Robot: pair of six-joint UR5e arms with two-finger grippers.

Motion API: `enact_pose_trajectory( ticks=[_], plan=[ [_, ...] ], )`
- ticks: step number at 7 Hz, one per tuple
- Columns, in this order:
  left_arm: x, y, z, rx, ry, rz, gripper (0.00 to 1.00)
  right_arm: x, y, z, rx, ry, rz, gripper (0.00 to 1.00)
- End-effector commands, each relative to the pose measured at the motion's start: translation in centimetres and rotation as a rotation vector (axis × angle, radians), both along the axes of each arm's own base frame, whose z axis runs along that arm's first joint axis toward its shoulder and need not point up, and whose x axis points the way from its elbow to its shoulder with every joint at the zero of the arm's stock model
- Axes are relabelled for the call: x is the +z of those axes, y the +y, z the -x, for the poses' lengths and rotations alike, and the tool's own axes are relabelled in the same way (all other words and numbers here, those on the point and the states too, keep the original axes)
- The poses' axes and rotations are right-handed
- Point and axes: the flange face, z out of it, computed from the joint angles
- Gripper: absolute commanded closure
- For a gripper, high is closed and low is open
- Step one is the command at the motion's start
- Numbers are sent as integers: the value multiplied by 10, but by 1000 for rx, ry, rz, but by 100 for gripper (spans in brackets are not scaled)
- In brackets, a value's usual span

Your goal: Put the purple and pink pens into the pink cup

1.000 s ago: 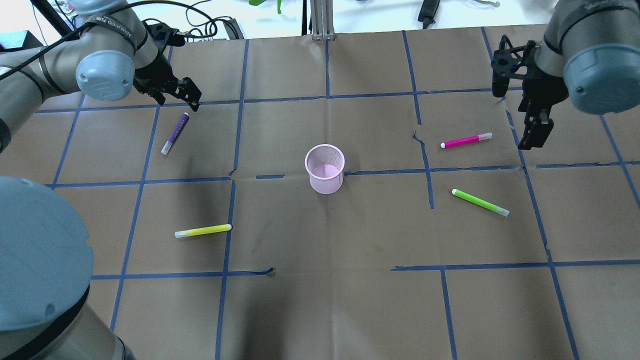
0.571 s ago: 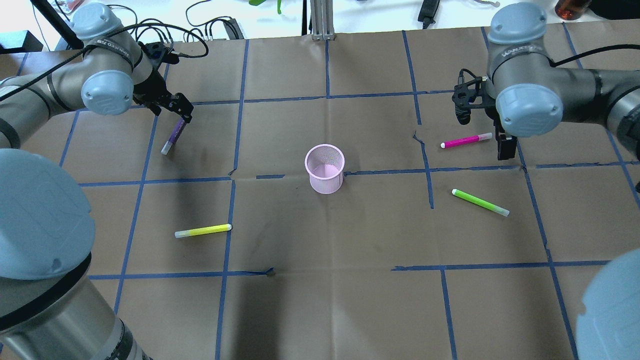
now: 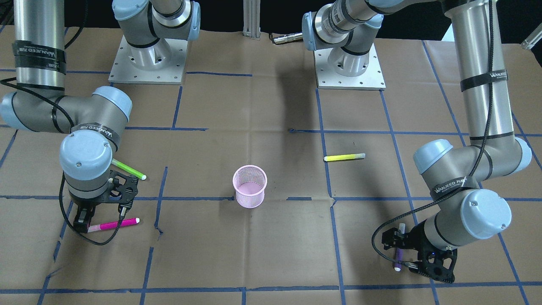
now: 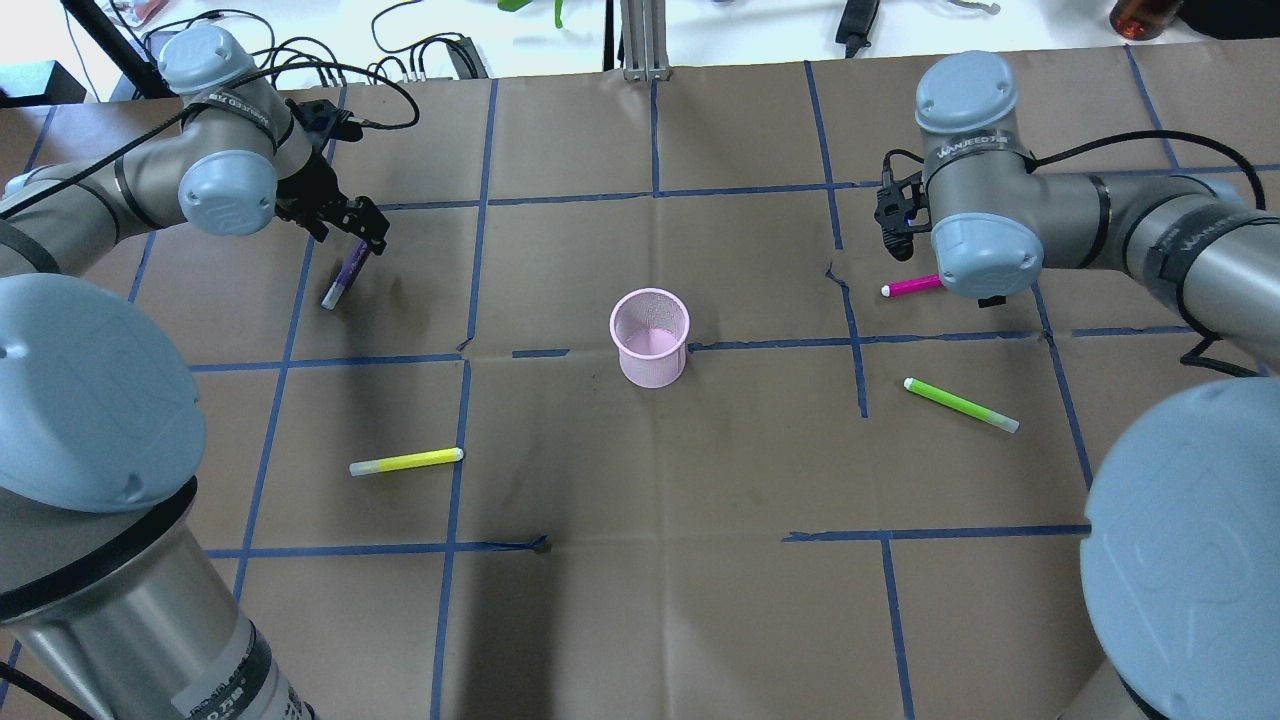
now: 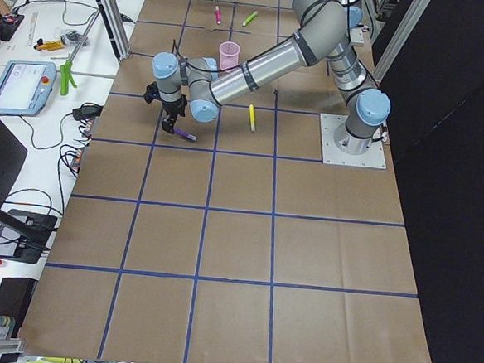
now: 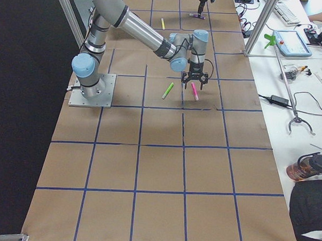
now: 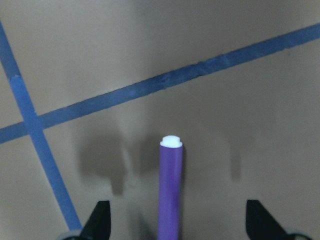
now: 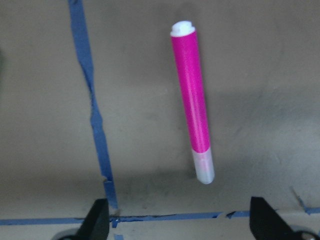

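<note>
The pink mesh cup (image 4: 651,362) stands upright mid-table, also in the front view (image 3: 250,197). The purple pen (image 4: 342,278) lies flat at the far left. My left gripper (image 4: 362,232) is open, low over the pen's far end; in the left wrist view the pen (image 7: 170,192) lies between the spread fingertips of my left gripper (image 7: 178,222). The pink pen (image 4: 912,287) lies flat at the far right. My right gripper (image 3: 101,217) is open over its pale end; the right wrist view shows the pen (image 8: 192,100) just ahead of the spread fingertips of my right gripper (image 8: 180,222).
A yellow pen (image 4: 405,461) lies on the near left and a green pen (image 4: 960,404) on the near right, close below the pink pen. Brown paper with a blue tape grid covers the table. Cables and clutter lie beyond the far edge.
Both arms have come down. My left gripper moved onto the purple pen's far end. My right gripper moved left over the pink pen's pale end. The pens and cup have not moved.
</note>
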Motion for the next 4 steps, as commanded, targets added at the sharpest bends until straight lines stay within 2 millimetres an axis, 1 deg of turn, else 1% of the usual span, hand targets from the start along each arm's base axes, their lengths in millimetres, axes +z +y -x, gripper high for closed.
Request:
enact_pose_trajectory(
  ticks=[1,2,3,4],
  plan=[
    [-9,-6,-1,0,2,-1,6,-29,-10,-19,34,13,56,0],
    [-10,-9,-2,-3,0,12,9,-40,-9,-28,49,25,42,0],
    [-14,-9,0,-3,0,6,12,-42,-8,-33,55,25,39,0],
    [-14,-9,3,-6,1,7,16,-52,-8,-34,61,25,24,0]
  ],
)
